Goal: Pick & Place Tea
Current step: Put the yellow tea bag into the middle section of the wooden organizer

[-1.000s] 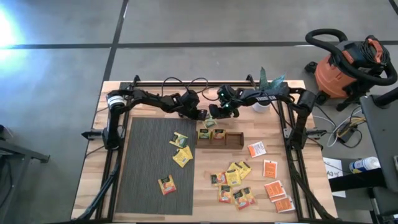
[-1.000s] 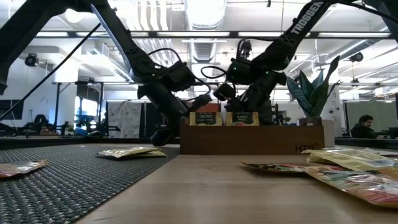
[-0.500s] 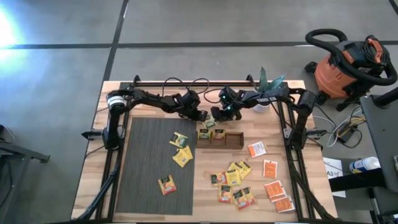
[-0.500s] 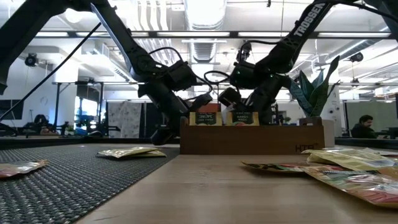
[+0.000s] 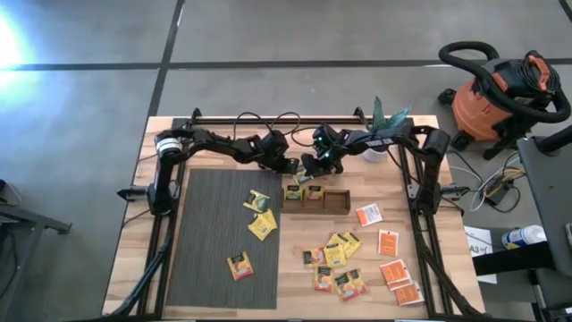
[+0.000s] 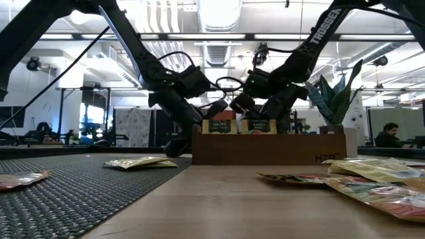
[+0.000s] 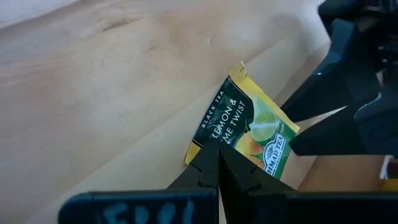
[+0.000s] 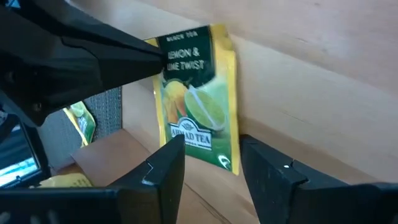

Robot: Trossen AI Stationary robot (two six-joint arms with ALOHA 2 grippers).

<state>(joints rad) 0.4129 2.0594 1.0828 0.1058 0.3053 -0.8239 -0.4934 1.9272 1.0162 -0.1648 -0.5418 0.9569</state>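
Left gripper (image 7: pixel 214 163) is clamped tight on one corner of a yellow-and-green square lemon-lime tea sachet (image 7: pixel 245 132), holding it at table level just behind the left end of the brown wooden compartment tray (image 5: pixel 338 203). Right gripper (image 8: pixel 211 158) faces it from the other side with fingers (image 8: pixel 163 168) spread apart around the sachet's lower edge, not visibly pinching it. Other flat sachets: two standing in the tray's left compartments, yellow ones (image 5: pixel 261 224) on the dark woven mat (image 5: pixel 214 259) left of the tray, more yellow and orange ones (image 5: pixel 389 243) on the light wooden table (image 5: pixel 295 295) in front of and right of the tray.
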